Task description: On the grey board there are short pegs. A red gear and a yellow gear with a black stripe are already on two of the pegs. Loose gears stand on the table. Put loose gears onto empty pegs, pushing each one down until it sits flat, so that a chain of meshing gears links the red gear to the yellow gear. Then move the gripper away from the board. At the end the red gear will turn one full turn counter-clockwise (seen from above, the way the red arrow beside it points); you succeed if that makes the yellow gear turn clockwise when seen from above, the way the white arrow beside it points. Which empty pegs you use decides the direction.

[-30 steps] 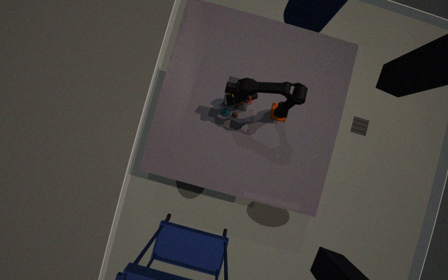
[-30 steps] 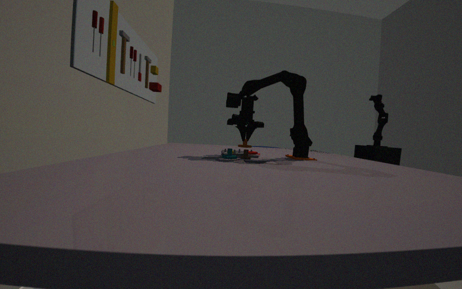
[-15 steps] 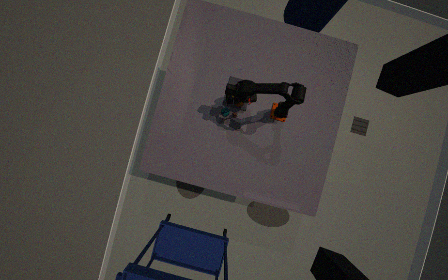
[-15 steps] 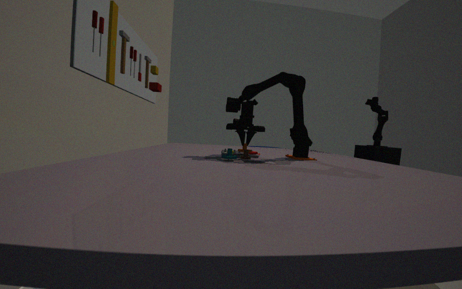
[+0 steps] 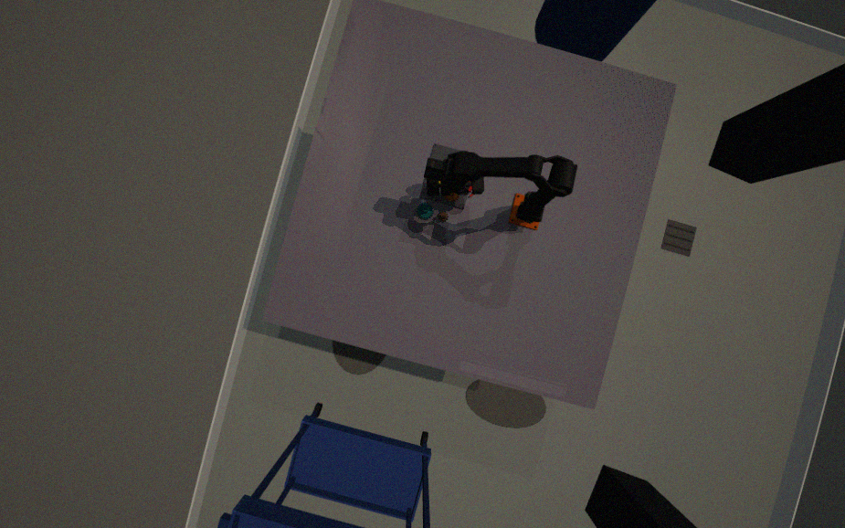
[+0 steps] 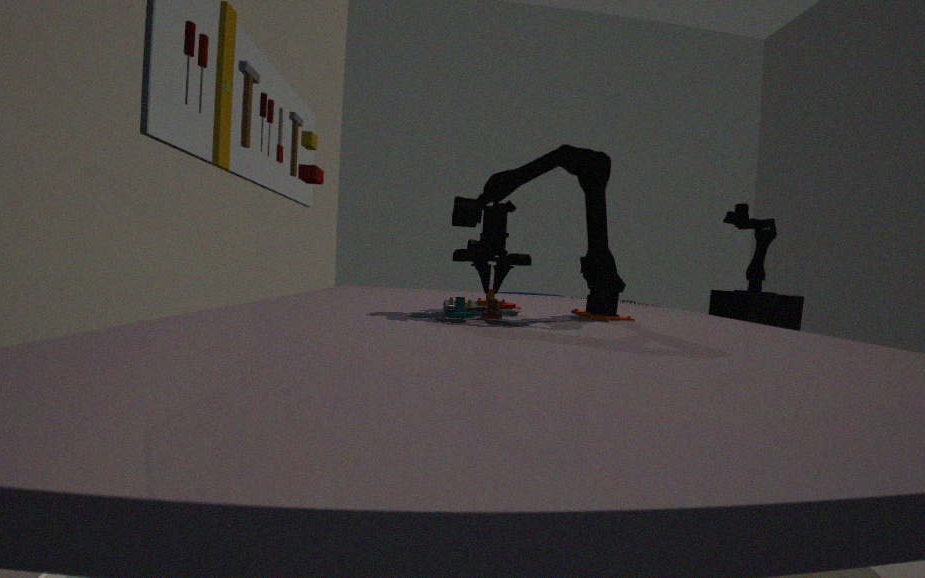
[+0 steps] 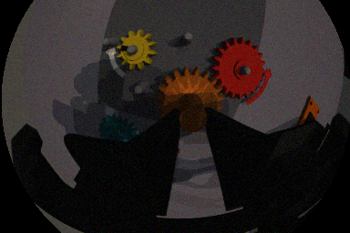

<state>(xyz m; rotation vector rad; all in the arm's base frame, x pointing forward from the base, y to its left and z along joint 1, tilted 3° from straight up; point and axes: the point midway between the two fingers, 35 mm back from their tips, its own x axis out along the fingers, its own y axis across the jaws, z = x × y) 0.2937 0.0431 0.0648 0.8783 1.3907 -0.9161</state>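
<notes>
My gripper (image 6: pixel 491 290) (image 7: pixel 192 113) is shut on the knob of the orange gear (image 5: pixel 451 195) (image 7: pixel 191 85), low over the grey board (image 5: pixel 437 150) (image 7: pixel 182 7). The gear's teeth are close beside the red gear (image 5: pixel 470 190) (image 7: pixel 231 64); any peg under it is hidden, and I cannot tell whether it sits flat. The yellow gear (image 7: pixel 144 56) is on its peg at the left. An empty peg (image 7: pixel 188 37) stands between yellow and red, another peg (image 7: pixel 142 86) below yellow. The teal gear (image 5: pixel 425 210) (image 6: pixel 460 313) (image 7: pixel 114 127) and a small brown gear (image 5: pixel 443 216) (image 6: pixel 492 313) stand on the table.
The white arrow (image 7: pixel 114 62) lies beside the yellow gear, the red arrow (image 7: pixel 262 90) beside the red gear. Another peg (image 7: pixel 109 42) is left of yellow. The arm's orange base (image 5: pixel 516 209) (image 6: pixel 598 315) stands right of the board. A dark stand (image 6: pixel 756 308) is farther back.
</notes>
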